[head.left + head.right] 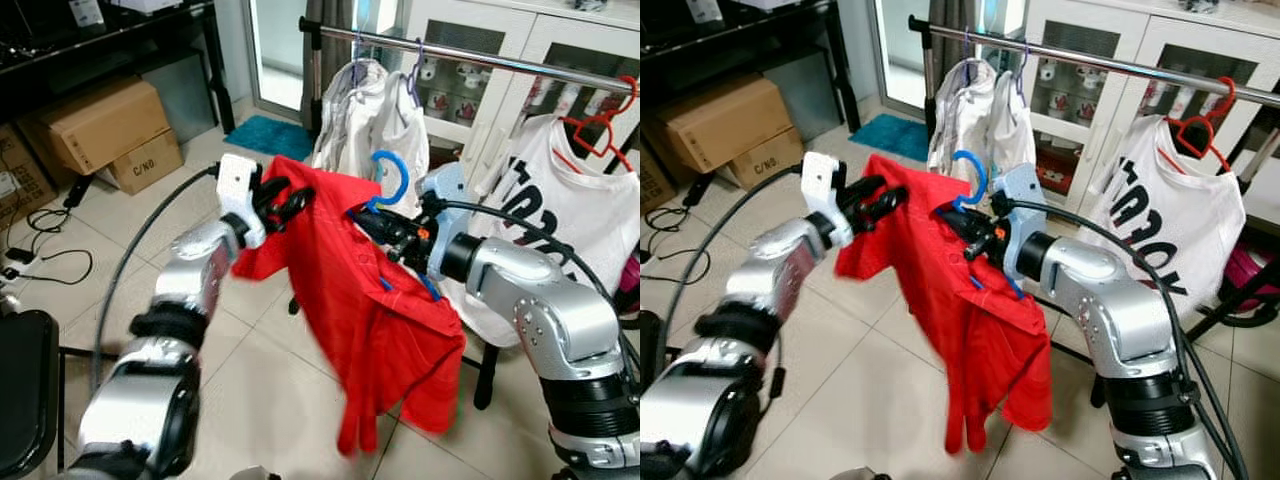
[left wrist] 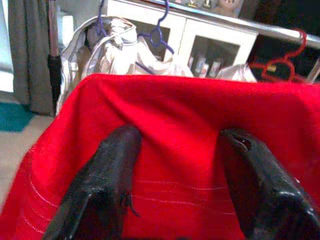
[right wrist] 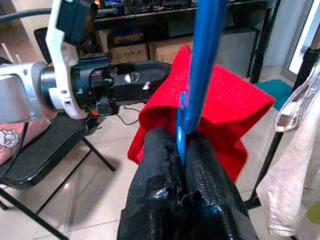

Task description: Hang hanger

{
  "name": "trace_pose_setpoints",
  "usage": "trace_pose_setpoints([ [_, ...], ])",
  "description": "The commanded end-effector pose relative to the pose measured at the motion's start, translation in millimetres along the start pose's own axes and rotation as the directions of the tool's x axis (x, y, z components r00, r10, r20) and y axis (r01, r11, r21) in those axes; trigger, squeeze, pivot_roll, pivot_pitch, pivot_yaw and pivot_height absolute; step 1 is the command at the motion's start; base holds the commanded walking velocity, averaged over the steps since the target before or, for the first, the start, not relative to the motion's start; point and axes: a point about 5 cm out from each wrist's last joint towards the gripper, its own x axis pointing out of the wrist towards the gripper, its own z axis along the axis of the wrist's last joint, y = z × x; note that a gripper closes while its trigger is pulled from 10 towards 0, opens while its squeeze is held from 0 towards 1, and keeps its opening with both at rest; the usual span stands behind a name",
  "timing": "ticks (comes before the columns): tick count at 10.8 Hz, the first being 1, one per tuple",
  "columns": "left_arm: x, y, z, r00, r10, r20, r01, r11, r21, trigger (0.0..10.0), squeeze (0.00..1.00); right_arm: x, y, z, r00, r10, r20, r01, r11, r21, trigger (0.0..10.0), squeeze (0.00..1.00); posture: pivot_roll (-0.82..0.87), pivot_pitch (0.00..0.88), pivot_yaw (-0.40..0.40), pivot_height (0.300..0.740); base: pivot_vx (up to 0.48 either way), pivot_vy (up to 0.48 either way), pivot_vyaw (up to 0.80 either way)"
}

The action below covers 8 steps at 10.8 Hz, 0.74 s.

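We hold a red shirt (image 1: 372, 300) on a blue hanger (image 1: 392, 180) in front of a steel rail (image 1: 470, 55), both arms raised. Our right gripper (image 1: 372, 225) has its two fingers pressed together on the hanger's blue stem; in the right wrist view the stem (image 3: 202, 75) rises straight out from between the fingertips, with the hook curling above the gripper and below the rail. The shirt hangs down from the gripper, its hem well under our forearm.

Our left gripper (image 1: 290, 200) is at the shirt's shoulder, across from the right one. In the left wrist view its fingers (image 2: 107, 185) stand parted, with red cloth behind them, not pinched as far as we can tell.

Beyond the grippers, the rail carries a pale garment (image 1: 365, 110) on a purple hanger (image 1: 414, 70) and, farther toward our right side, a white printed shirt (image 1: 570, 210) on a red hanger (image 1: 600, 125). Behind the rail stands a white cabinet (image 1: 530, 40). Past the left gripper, cardboard boxes (image 1: 105, 130) sit on the tiled floor (image 1: 260, 380), with a black chair (image 1: 25, 390) by our left arm.
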Motion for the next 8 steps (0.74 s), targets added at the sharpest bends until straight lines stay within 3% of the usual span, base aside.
trace_pose_setpoints([
  [1,4.7,-0.9,3,1.000,0.009,-0.003,-0.009,0.999,-0.052,10.0,0.00,-1.4,5.9,7,0.999,0.033,0.020,-0.033,0.999,-0.030,10.0,0.00,-0.17,0.000,0.025,0.740,0.000,0.000,0.00],
  [3,11.3,-8.1,0,1.000,-0.019,-0.017,0.018,0.995,-0.094,10.0,0.00,-1.1,8.2,7,0.999,0.048,0.022,-0.047,0.998,-0.039,10.0,0.00,-0.17,0.000,0.027,0.740,0.000,0.000,0.00],
  [4,14.5,-14.9,-1,0.999,-0.051,-0.016,0.049,0.992,-0.112,1.0,0.00,-0.7,8.7,7,0.999,0.049,0.021,-0.048,0.998,-0.038,10.0,0.00,-0.17,0.000,0.030,0.740,0.000,0.000,0.00],
  [5,15.4,-17.8,-3,0.998,-0.059,-0.021,0.056,0.992,-0.117,0.0,0.00,-0.7,8.4,7,0.999,0.047,0.021,-0.046,0.998,-0.037,10.0,0.00,-0.17,0.000,0.030,0.740,0.000,0.000,0.00],
  [8,14.8,-16.6,-7,0.998,-0.043,-0.044,0.038,0.992,-0.117,0.0,0.00,-0.5,8.0,7,0.999,0.049,0.020,-0.048,0.998,-0.035,10.0,0.00,-0.17,0.000,0.029,0.740,0.000,0.000,0.00],
])
